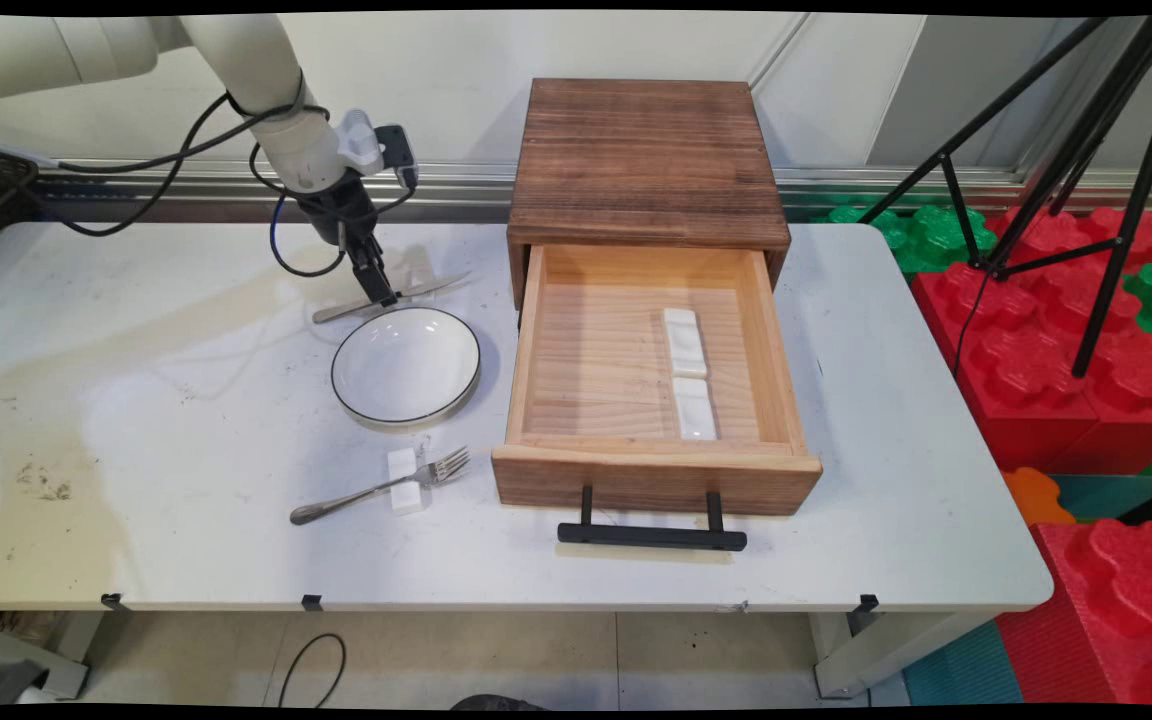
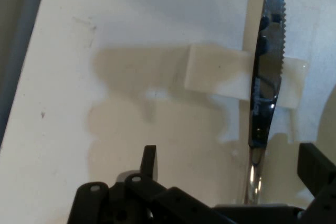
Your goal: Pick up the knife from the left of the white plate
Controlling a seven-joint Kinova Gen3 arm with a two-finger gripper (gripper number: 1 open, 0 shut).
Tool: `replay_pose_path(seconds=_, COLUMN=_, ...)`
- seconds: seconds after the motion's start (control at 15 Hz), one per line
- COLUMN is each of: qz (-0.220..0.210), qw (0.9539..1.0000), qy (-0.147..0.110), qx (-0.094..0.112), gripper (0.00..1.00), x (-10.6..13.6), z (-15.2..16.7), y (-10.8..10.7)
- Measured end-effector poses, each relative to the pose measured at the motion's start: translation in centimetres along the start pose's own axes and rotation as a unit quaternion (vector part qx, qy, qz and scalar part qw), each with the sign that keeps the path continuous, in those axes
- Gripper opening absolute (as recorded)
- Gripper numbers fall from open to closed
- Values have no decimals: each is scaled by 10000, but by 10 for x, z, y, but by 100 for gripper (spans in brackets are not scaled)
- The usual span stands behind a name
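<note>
The white bench (image 1: 186, 400) is lying under the black two-finger tool (image 2: 226, 171), whose fingers are standing wide apart. The silver serrated knife (image 2: 268, 77) is resting between them across a small white rectangular rest (image 2: 215, 74), just beside the black-rimmed white bowl (image 1: 406, 366).

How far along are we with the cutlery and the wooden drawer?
Done: the light wooden drawer stands pulled open, with two white ceramic rests lying inside. In hand: the black two-finger gripper is open, straddling the serrated steel knife on its white rest behind the black-rimmed white bowl; nothing is gripped. Left: knife, bowl and the silver fork lie on the white table.
</note>
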State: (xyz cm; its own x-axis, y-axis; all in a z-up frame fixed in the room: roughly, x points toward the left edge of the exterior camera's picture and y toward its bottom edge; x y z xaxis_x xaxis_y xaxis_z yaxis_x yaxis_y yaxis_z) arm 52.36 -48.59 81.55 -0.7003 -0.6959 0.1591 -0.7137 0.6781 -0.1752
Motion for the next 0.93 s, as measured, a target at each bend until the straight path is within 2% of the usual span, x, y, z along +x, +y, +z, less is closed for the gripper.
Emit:
replay_pose_path(seconds=0.73, qz=111, qw=9997, qy=-15, qx=-203, gripper=100, x=0, z=12, y=-9)
replay_pose_path(seconds=0.8, qz=117, qw=9997, qy=-13, qx=-229, gripper=0, x=-1, z=12, y=-9)
replay_pose_path(seconds=0.93, qz=123, qw=9996, qy=-6, qx=-266, gripper=0, x=-1, z=13, y=-9)
